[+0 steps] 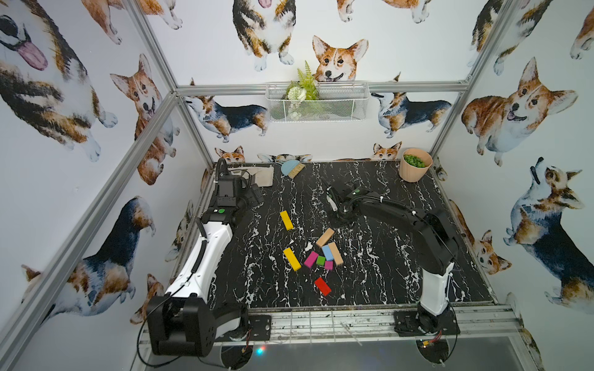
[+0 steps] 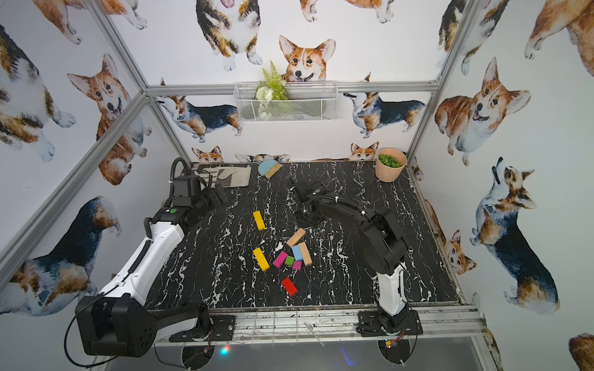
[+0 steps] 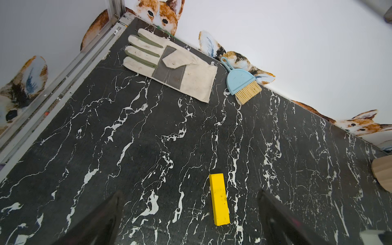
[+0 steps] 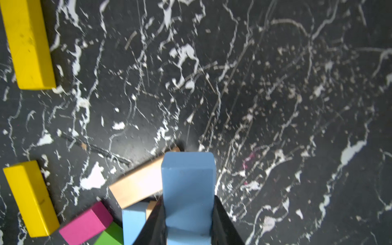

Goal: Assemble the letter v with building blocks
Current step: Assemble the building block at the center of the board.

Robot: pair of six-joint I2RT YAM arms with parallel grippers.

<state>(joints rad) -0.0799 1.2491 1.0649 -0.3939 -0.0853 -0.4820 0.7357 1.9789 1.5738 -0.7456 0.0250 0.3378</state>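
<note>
My right gripper (image 4: 188, 212) is shut on a light blue block (image 4: 188, 182) and holds it well above the table, over the far end of a tan block (image 4: 137, 186). In both top views this gripper (image 1: 339, 222) hangs beside that tan bar (image 1: 325, 237), and the held block is hidden by the arm. The loose blocks lie mid-table: two yellow bars (image 1: 286, 220) (image 1: 292, 259), a light blue block (image 1: 328, 252), a second tan bar (image 1: 336, 253), magenta (image 1: 311, 259), green (image 1: 320, 260), a magenta stub (image 1: 328, 265) and red (image 1: 322, 286). My left gripper (image 3: 191, 214) is open at the far left, and the yellow bar (image 3: 219, 199) lies ahead of it.
A canvas work glove (image 3: 169, 65) and a small blue hand brush (image 3: 241, 81) lie along the back edge. A peach pot (image 1: 414, 163) with green filling stands at the back right corner. A wire basket (image 1: 316, 102) hangs on the back wall.
</note>
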